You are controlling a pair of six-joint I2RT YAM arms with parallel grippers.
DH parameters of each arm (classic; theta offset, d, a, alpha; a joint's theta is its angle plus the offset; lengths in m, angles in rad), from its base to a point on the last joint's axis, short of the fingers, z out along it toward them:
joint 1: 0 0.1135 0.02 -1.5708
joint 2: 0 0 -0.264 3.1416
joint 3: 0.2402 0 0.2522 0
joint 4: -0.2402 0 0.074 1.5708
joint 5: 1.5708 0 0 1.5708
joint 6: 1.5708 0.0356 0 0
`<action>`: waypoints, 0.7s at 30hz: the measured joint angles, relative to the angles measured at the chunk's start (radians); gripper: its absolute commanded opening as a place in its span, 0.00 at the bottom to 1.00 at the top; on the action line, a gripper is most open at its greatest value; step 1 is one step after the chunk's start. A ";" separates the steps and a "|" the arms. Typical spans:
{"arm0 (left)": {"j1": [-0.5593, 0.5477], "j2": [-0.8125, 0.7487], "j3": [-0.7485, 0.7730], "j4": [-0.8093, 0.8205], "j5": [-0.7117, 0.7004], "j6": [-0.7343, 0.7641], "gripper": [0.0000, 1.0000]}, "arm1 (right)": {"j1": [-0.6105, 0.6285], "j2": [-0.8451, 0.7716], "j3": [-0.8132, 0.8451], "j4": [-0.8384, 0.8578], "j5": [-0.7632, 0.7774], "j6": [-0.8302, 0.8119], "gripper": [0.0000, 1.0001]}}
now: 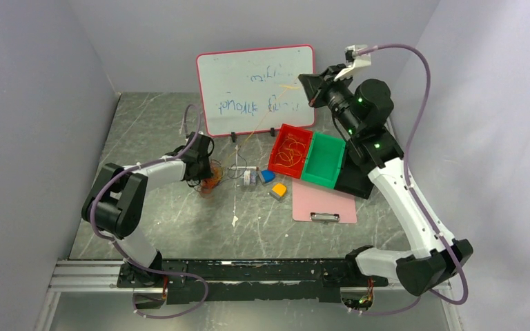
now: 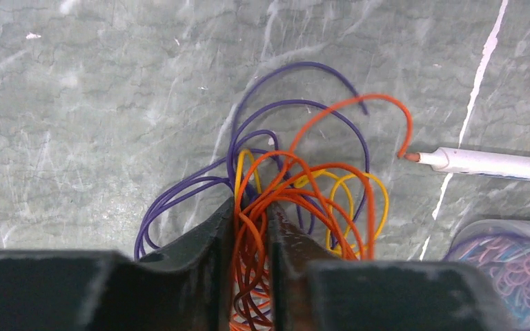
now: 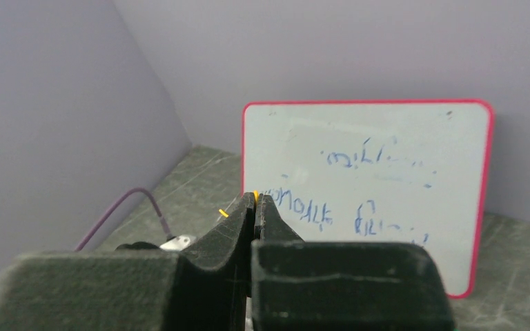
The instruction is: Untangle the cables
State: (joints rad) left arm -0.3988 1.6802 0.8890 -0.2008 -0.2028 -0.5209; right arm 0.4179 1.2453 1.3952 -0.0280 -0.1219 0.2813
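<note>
The cables (image 2: 303,186) lie in a loose tangle of orange, yellow and purple loops on the grey table, left of centre (image 1: 209,185). My left gripper (image 2: 252,210) reaches down into the tangle (image 1: 207,176), its jaws slightly open around a bundle of orange strands. Purple loops (image 2: 179,196) spread to the left of the fingers, and yellow ones (image 2: 379,207) to the right. My right gripper (image 1: 305,88) is raised high in front of the whiteboard, shut on a thin yellow cable whose end (image 3: 255,196) pokes out at the fingertips. The strand runs down toward the table.
A whiteboard (image 1: 255,89) stands at the back. A red bin (image 1: 274,160) holding orange loops sits beside a green bin (image 1: 321,181), with a pink clipboard (image 1: 323,203) in front. A white pen (image 2: 490,163) and a clear cup (image 2: 504,269) lie right of the tangle.
</note>
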 measured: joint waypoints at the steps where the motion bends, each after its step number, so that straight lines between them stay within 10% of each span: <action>1: 0.000 0.001 0.000 0.000 0.000 0.000 0.36 | 0.000 -0.008 0.003 0.000 0.013 -0.009 0.00; 21: 0.000 0.024 0.025 0.006 -0.039 -0.019 0.44 | -0.005 -0.254 -0.035 0.118 0.461 -0.243 0.00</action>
State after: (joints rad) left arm -0.3992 1.7042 0.9138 -0.1944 -0.2413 -0.5400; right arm 0.4133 0.9916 1.3598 0.0902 0.3389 0.0383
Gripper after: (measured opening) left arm 0.453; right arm 0.013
